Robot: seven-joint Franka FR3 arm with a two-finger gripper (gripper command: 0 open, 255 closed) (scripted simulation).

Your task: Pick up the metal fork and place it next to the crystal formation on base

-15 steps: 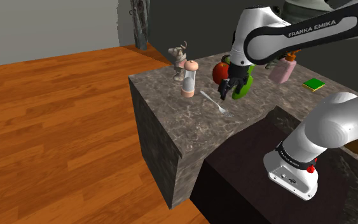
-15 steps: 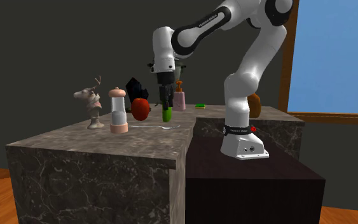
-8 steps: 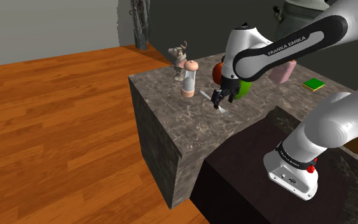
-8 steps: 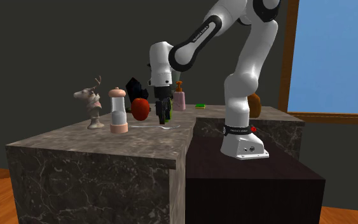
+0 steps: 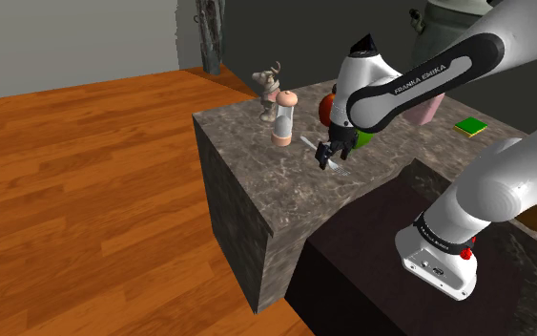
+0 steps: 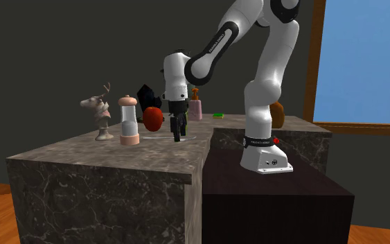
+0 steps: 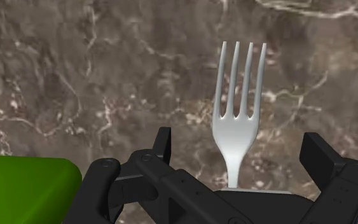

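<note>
A pale metal fork (image 7: 238,121) lies flat on the dark marble counter (image 5: 257,181), tines pointing away from the hand. My black gripper (image 7: 241,153) hangs low over its neck, open. One finger (image 7: 162,147) stands on each side of the fork and neither touches it. In the shoulder view the gripper (image 5: 328,158) covers the tine end, and the handle (image 5: 310,144) sticks out toward the grinder. The dark crystal formation on its base (image 6: 145,95) stands behind a red round fruit (image 6: 153,118), up the counter from the gripper (image 6: 177,136).
A deer figurine (image 5: 271,88) and a pink-topped grinder (image 5: 283,119) stand near the counter's corner. A green object (image 7: 25,188) sits close beside the hand. A pink bottle (image 5: 426,105) and a small green pad (image 5: 469,126) lie farther back. The counter edge drops to a wooden floor (image 5: 85,191).
The arm has swung toward the shoulder view's left and lowered the gripper down over the fork. The fingers stayed open and the fork has not moved.
</note>
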